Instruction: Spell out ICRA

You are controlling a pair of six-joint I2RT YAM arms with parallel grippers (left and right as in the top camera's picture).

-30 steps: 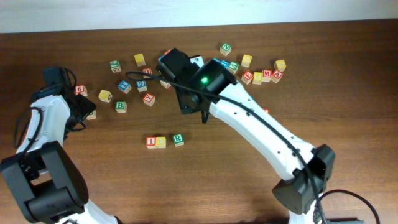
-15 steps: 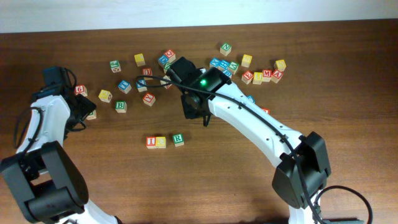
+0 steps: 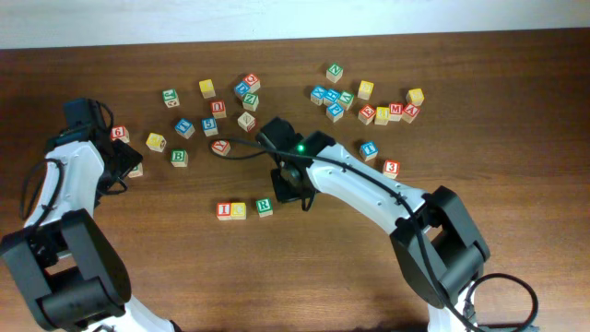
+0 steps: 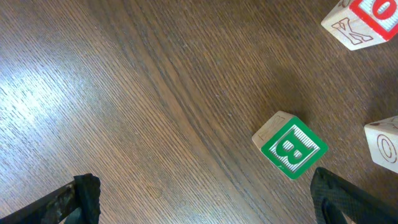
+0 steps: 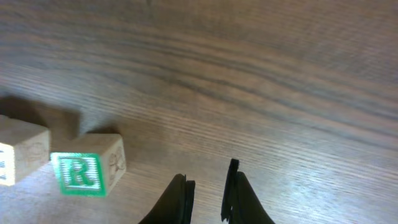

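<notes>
The red I cube, yellow C cube and green R cube lie in a row on the wooden table. My right gripper is coming down just right of the R. In the right wrist view its jaws stand nearly shut with a narrow gap and nothing between them. The R lies to their left, with its neighbour cube at the frame edge. A red-lettered cube that looks like an A lies at the far right. My left gripper is open and empty at the left.
Many other letter and number cubes are scattered across the far half of the table, such as a red 3 and a blue one. A green B cube lies just ahead of the open left gripper.
My right arm has come down almost straight toward the table just right of the R, and is still moving. The left arm has not moved.
</notes>
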